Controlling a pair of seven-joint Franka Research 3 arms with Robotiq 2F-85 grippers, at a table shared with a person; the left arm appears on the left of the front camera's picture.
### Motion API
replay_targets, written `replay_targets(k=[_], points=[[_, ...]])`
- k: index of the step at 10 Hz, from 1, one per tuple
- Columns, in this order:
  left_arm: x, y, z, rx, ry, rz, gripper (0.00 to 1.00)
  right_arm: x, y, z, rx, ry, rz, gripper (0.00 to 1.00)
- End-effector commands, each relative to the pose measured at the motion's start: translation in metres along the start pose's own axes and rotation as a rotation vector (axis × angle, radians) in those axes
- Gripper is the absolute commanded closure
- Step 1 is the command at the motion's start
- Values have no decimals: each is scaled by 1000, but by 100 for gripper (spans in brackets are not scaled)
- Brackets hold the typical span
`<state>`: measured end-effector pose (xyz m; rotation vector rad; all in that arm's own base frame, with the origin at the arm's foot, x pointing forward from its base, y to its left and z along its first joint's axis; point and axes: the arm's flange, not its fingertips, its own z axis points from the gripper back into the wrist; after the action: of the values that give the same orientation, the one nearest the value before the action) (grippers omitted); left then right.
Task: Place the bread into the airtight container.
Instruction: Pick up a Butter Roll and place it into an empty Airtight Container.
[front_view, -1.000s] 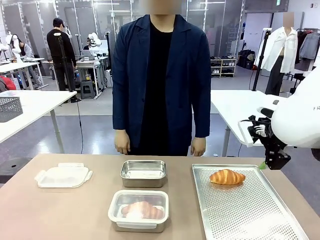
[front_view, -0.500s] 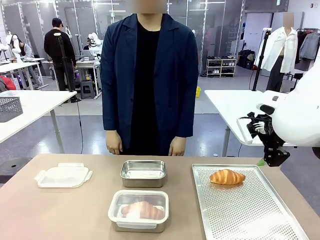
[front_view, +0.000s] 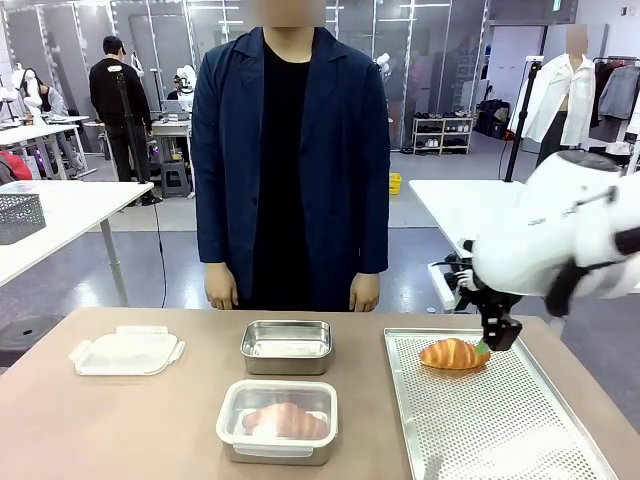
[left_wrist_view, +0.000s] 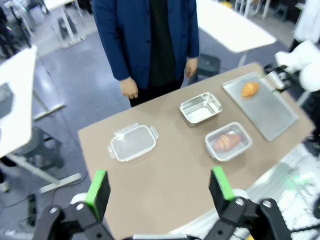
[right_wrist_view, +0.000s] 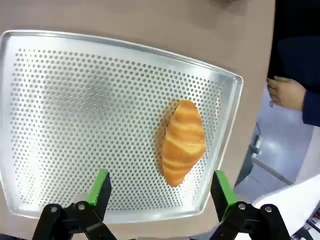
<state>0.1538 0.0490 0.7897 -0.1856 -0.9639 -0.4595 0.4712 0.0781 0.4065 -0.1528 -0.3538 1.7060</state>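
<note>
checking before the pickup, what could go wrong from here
The croissant sits off-centre under the open right gripper, nearer one finger, so a straight descent might clip or push it. It also lies close to the rim of the tray, which a finger could strike.

Spread left hand high over table

On the brown wooden table, the clear rectangular plastic lid lies toward the far left corner. The open rectangular steel container sits at the middle near the far edge. Directly before it, by the near edge, stands the clear-lidded steel container with a golden croissant inside. The perforated metal baking tray occupies the right side, with a second golden croissant on its far end. A person in a dark blue coat stands behind the far edge.
</note>
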Motion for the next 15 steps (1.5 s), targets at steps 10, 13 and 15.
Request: replay_targets(k=[10, 13, 15], points=[[1, -1, 0, -3, 1, -3, 0, -38, -87, -129, 190, -15, -187, 0], [1, -1, 0, -3, 1, -3, 0, -36, -90, -132, 255, -1, -187, 22], [1, -1, 0, -3, 1, -3, 0, -33, -93, -131, 273, 15, -183, 42]])
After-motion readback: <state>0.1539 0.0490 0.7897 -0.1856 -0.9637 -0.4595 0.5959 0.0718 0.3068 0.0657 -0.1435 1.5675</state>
